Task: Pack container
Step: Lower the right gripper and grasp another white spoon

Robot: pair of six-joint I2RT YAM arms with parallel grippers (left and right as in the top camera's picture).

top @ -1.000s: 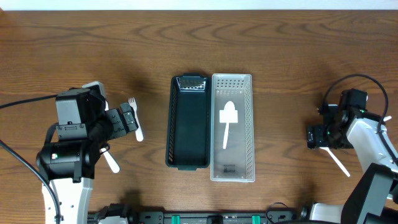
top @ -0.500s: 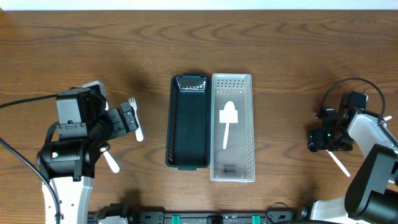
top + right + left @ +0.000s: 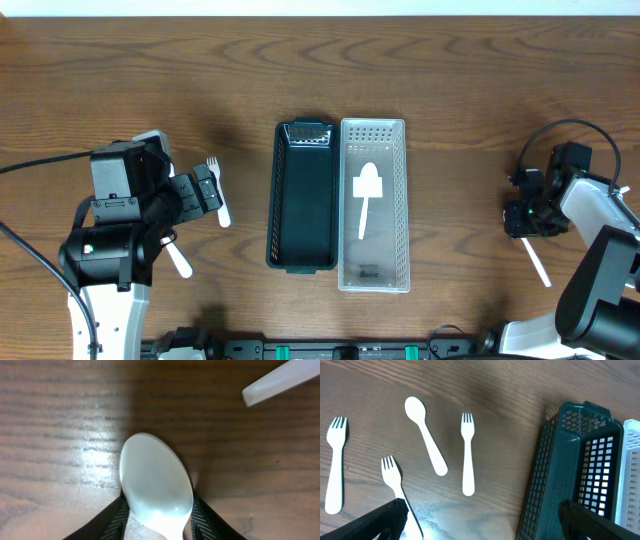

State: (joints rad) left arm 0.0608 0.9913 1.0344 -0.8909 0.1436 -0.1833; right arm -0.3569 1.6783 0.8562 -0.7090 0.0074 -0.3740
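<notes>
Just left of the green basket (image 3: 554, 477): three forks (image 3: 467, 455), one spoon (image 3: 425, 436).

Table (image 3: 150, 70): brown wood grain is shown, smooth, with a soft sheen where light is caught.
Dark basket (image 3: 274, 200): green plastic lattice, seen as dull.
Pale basket (image 3: 402, 200): perforated whitish plastic, slightly translucent.
Spoon (image 3: 156, 482): smooth white plastic, faintly glossy.
Fork (image 3: 467, 455): white plastic, matt.
</notes>
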